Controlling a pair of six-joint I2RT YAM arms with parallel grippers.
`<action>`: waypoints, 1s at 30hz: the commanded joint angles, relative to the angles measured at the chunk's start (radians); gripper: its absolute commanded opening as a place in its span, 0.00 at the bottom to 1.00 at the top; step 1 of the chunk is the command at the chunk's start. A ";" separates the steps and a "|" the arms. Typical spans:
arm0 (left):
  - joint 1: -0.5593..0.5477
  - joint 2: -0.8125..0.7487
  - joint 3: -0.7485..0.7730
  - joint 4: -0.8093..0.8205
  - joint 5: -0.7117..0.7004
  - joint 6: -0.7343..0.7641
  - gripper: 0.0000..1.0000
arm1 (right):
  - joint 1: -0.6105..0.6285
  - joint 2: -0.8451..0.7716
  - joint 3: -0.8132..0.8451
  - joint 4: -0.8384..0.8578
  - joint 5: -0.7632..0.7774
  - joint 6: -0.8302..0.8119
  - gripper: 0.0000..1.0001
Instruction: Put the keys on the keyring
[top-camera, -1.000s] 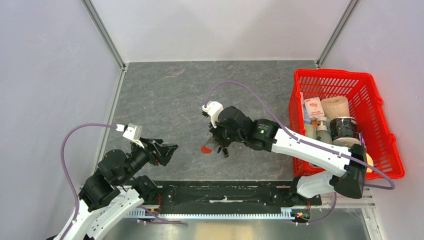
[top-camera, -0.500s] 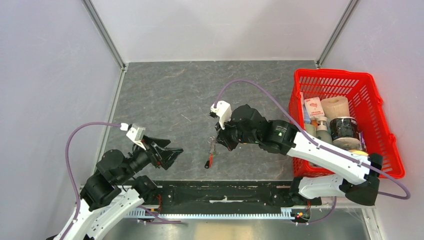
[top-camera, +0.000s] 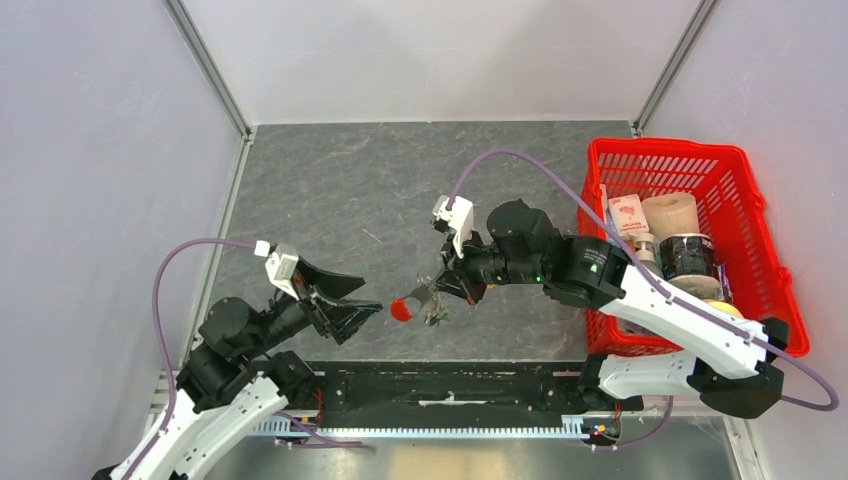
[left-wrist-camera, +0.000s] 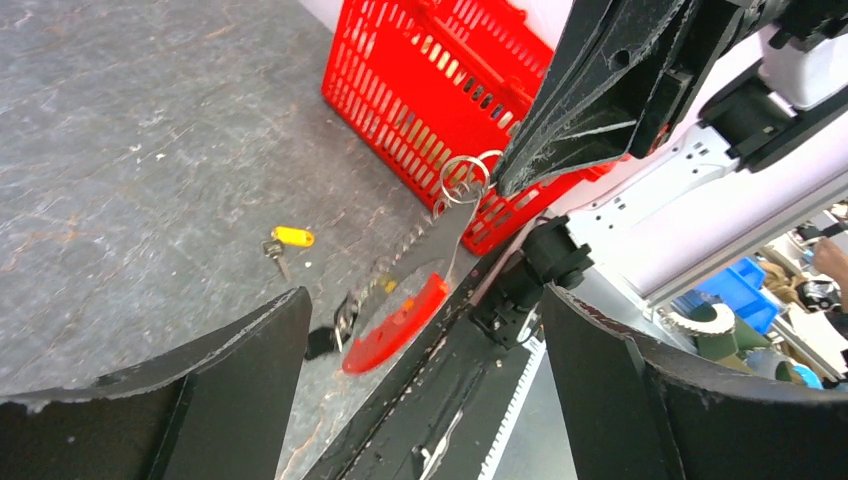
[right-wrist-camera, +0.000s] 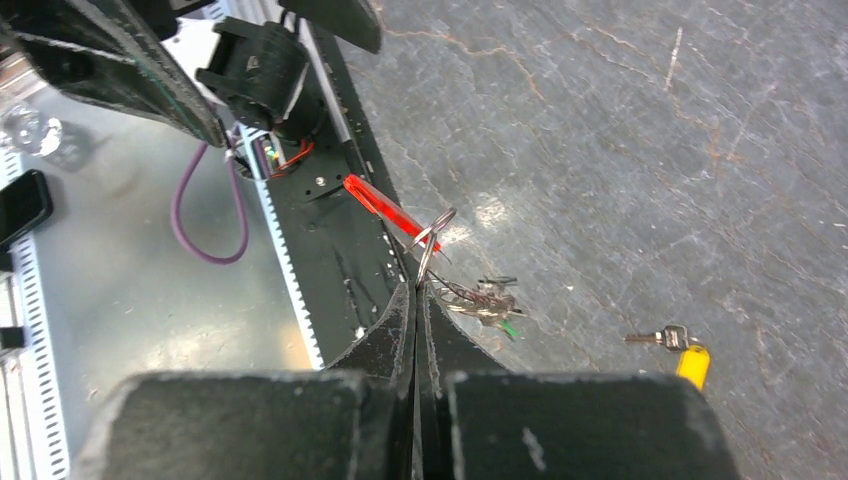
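Evidently this is the hand-over step. The left gripper (top-camera: 368, 298), near left, has its jaws wide apart and empty, facing the keyring (left-wrist-camera: 398, 322). It hangs clear of the table, pinched by its ring in the closed right gripper (top-camera: 441, 287). Next, I judge, the left must steady the fob. The yellow-tagged key (left-wrist-camera: 289, 237) lies loose on the grey stone-look table (top-camera: 330, 190). A red basket (top-camera: 690, 158) sits at the right, with white walls around.

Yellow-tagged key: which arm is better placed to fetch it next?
Probably left: the left gripper is open and empty, with the yellow-tagged key in its view; the right gripper is shut on the keyring.
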 joint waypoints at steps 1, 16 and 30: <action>0.003 0.016 -0.031 0.174 0.070 -0.065 0.92 | 0.005 -0.025 0.080 0.000 -0.091 -0.013 0.00; 0.003 0.019 -0.145 0.541 0.189 -0.145 0.93 | 0.004 -0.032 0.163 -0.061 -0.254 -0.015 0.00; 0.003 0.071 -0.196 0.746 0.257 -0.221 0.89 | 0.007 -0.016 0.199 -0.053 -0.321 0.000 0.00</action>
